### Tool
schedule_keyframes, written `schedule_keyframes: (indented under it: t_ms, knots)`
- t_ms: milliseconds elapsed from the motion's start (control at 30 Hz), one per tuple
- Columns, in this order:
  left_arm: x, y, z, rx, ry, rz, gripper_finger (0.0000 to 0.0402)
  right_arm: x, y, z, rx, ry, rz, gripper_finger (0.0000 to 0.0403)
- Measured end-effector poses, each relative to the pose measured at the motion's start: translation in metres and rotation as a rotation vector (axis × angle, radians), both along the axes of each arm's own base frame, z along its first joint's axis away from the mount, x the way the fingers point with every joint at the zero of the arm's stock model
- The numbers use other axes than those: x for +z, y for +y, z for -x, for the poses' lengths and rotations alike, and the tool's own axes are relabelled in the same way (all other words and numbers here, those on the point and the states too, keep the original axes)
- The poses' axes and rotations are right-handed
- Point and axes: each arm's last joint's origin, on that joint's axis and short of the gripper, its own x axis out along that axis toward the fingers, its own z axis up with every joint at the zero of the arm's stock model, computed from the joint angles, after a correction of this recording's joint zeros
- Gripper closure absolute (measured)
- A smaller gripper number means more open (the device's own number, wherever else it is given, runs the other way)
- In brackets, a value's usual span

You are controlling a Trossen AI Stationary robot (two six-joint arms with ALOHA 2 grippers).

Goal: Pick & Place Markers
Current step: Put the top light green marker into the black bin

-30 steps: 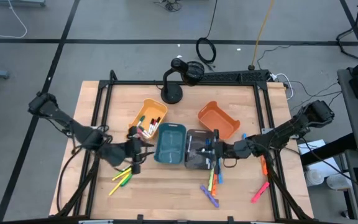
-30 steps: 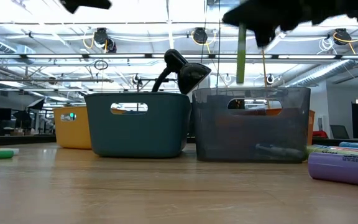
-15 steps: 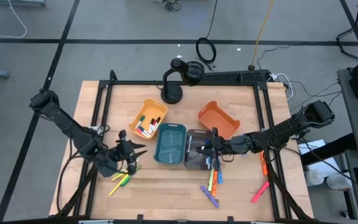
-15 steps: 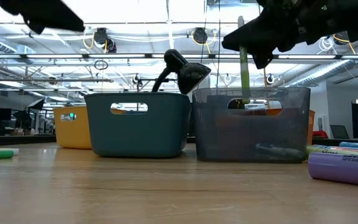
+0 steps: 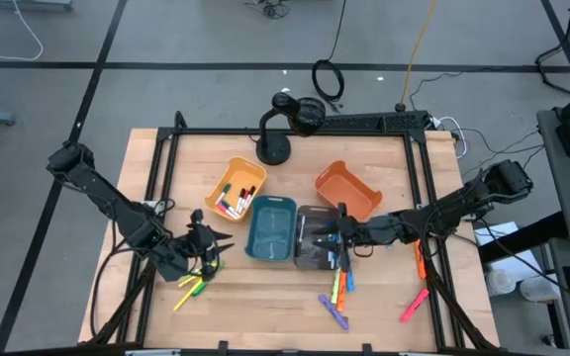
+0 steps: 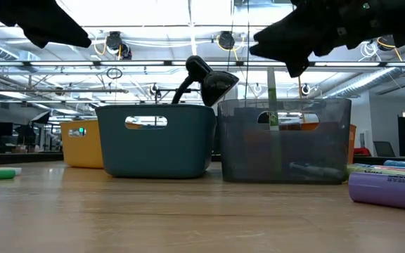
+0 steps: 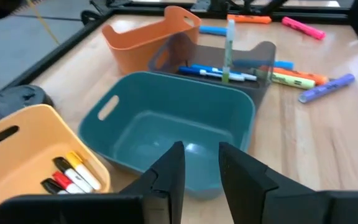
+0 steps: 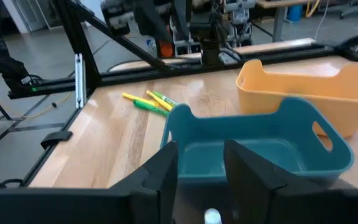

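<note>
A: Right gripper [image 6: 290,67] is parted over the grey bin [image 6: 285,140], green marker [image 6: 272,116] dropping inside.

B: Lift straight clear. Left gripper [image 5: 209,249] hangs empty, slightly parted, above counter [image 5: 265,307] markers [image 5: 194,287].

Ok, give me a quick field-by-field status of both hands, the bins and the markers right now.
left hand: open, empty, over the table's front left beside the loose green and yellow markers
right hand: open, above the grey bin
green marker: upright inside the grey bin, free of the right hand
grey bin contents: the green marker plus blue markers
teal bin: empty
yellow bin: holds several markers
orange bin: contents not visible
other loose markers: on the table in front of the grey bin
</note>
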Motion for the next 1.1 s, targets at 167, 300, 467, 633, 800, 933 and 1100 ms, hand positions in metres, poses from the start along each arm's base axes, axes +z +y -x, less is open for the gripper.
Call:
schedule_keyframes:
  t_ms: [167, 300, 467, 633, 800, 933, 1100]
  knots:
    - [0.000, -0.001, 0.000, -0.018, 0.011, 0.025, 0.0300, 0.005, 0.000, -0.001, 0.002, -0.053, -0.011, 0.0251]
    - [0.000, -0.001, 0.000, -0.017, 0.011, 0.025, 0.0300, 0.014, 0.002, 0.003, 0.014, -0.101, -0.008, 0.0240]
    - [0.000, -0.001, 0.000, -0.017, 0.011, 0.024, 0.0300, 0.027, 0.010, 0.012, 0.060, -0.159, 0.014, 0.0237]
    - [0.000, -0.001, 0.000, -0.017, 0.011, 0.024, 0.0300, 0.034, 0.020, 0.019, 0.109, -0.189, 0.014, 0.0240]
    - [0.000, -0.001, 0.000, -0.017, 0.011, 0.024, 0.0300, 0.037, 0.027, 0.023, 0.141, -0.215, 0.009, 0.0234]
    - [0.000, -0.001, 0.000, -0.017, 0.011, 0.024, 0.0300, 0.036, 0.031, 0.025, 0.159, -0.209, 0.003, 0.0232]
    - [0.000, -0.001, 0.000, -0.017, 0.011, 0.024, 0.0300, 0.021, 0.032, 0.026, 0.175, -0.042, -0.100, 0.0238]
